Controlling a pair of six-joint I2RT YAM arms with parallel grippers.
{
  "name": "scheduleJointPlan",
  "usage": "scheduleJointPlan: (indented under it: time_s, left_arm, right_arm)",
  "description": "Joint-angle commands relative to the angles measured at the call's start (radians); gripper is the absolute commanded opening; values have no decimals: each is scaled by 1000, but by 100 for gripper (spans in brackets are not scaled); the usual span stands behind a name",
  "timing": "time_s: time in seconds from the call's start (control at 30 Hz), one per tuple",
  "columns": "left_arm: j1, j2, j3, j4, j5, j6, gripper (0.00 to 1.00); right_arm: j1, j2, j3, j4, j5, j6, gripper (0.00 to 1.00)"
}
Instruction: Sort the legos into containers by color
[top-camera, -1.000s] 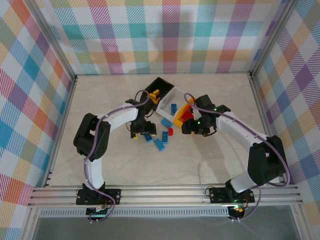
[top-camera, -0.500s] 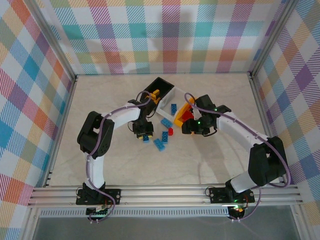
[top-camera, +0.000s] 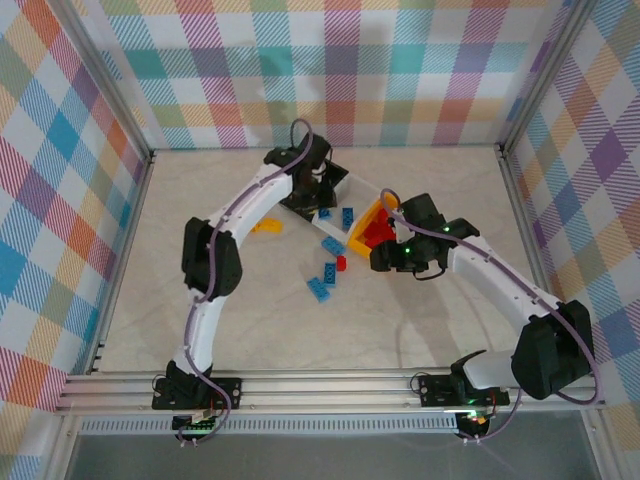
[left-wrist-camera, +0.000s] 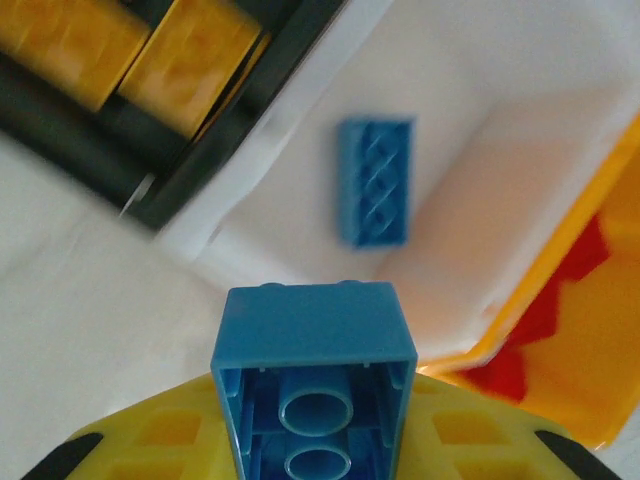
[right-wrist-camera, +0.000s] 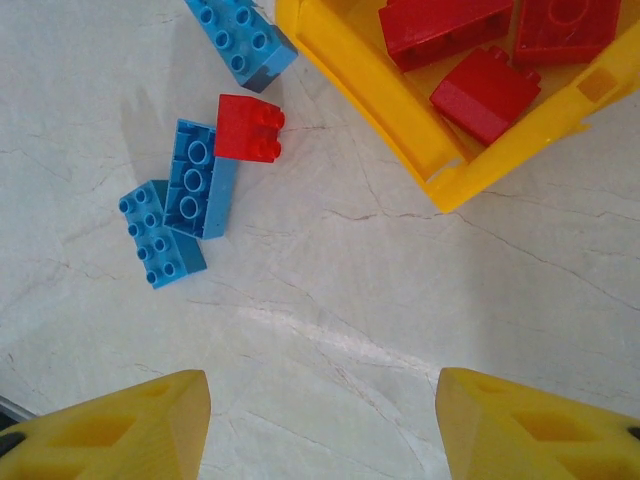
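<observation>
Left gripper (left-wrist-camera: 315, 450) clamps its yellow plastic fingers on a glossy light-blue brick (left-wrist-camera: 315, 345), whose hollow, tubed underside faces the camera. It hangs above the white bin (left-wrist-camera: 480, 140), where another blue brick (left-wrist-camera: 375, 180) lies. A second ago it hung low over the loose bricks (right-wrist-camera: 190, 200). Right gripper (right-wrist-camera: 320, 400) hangs with fingers apart over the veined, marble-look table (right-wrist-camera: 400, 280), beside the yellow-orange bin (right-wrist-camera: 370, 90) of red bricks (right-wrist-camera: 485, 95).

Pale marbled table (top-camera: 250, 320) bearing 3 joined bins (right-wrist-camera: 365, 85); before them lie 3 loose blue bricks (right-wrist-camera: 200, 180), 1 red brick (right-wrist-camera: 248, 127) touching a blue one, and 1 yellow brick (top-camera: 266, 226) apart.
</observation>
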Motion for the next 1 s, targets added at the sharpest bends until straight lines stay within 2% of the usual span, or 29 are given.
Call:
scheduleJointPlan:
  time_s: [0.0,0.07,0.13,0.17,0.27,0.4,0.5,0.6,0.7,0.83,0.97]
  left_arm:
    - [-6,158,229,-119,36,27,34]
    - [-6,253,364,-140,54,20,34]
    - [-5,306,430,-126,82,5,35]
    - [-4,319,434,-105,94,-7,37]
    - [-5,329,428,-60,123,-20,54]
    - [-9,293,420,-65,117,9,63]
    - [-14,219,359,-83,94,44,64]
    - [-21,86,186,-82,49,62,65]
    - [-27,-93,-85,-38,10,61,66]
    - [-28,-338,-473,41,-31,29,67]
    - [-28,-521,-771,102,-30,-18,68]
  right_arm:
    - [-5,-23,-10,-36,4,0,62]
    - [-7,-27,-1,-45,7,-5,62]
    - [-6,-29,7,-51,10,-8,62]
    - [-7,-29,10,-52,9,-9,62]
    - [-7,-33,6,-51,4,-8,62]
    - [-6,-34,-16,-35,-18,-2,62]
    - [-6,-24,-27,-19,-41,5,62]
    - [-4,-7,-34,-3,-80,17,62]
    - [12,22,-42,14,-115,44,62]
    - [95,77,-35,49,-109,84,62]
    - [153,179,18,72,-85,123,64]
